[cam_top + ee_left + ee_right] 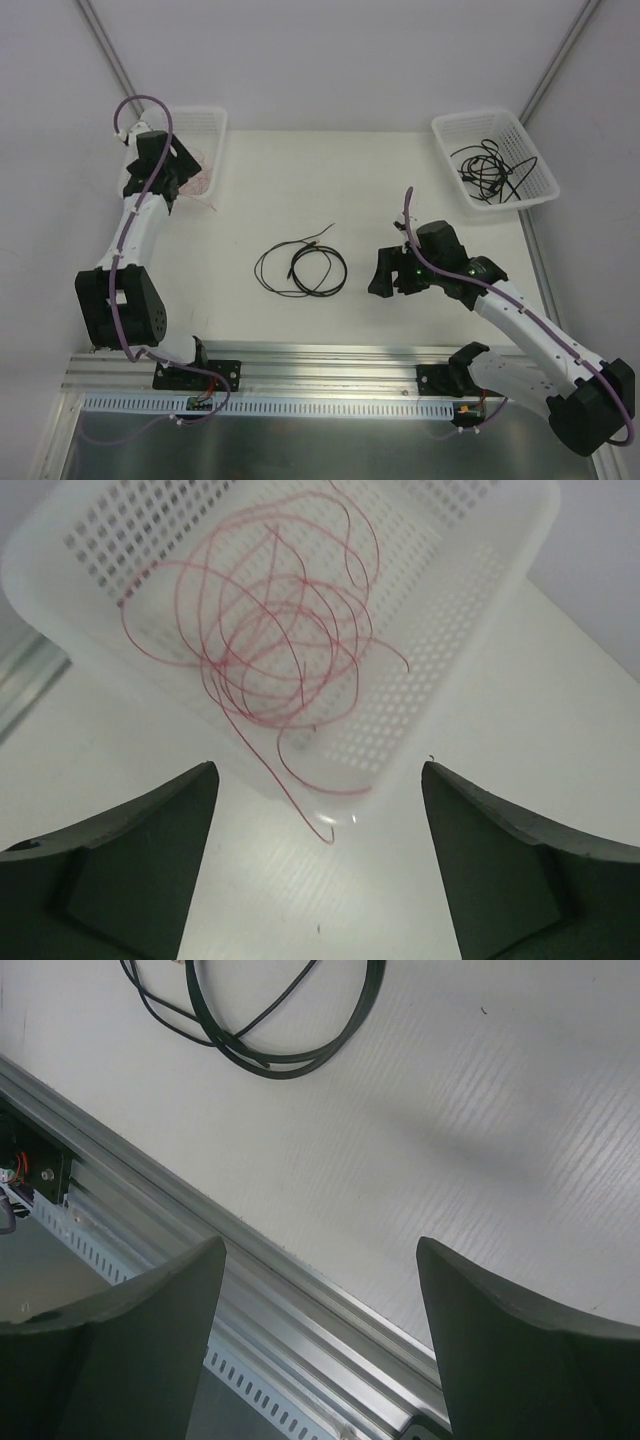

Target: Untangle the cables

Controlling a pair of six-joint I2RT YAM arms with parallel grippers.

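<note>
Found left gripper (318, 775) spread wide, gripping nothing; red wire (290, 650) coiled in white basket (480, 600) just ahead, tail end spilling onto table (520, 700) between the fingers, untouched. Found right gripper (320, 1245) likewise wide and empty, black cable loop (270, 1064) lying well ahead. Noted further black cables (488, 165) in right basket (540, 185).

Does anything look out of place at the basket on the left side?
Yes. One end of the thin red wire trails over the rim of the white perforated plastic basket onto the white table; the rest lies coiled inside.

L basket (208, 112), R basket (447, 140) on white table (300, 190).
</note>
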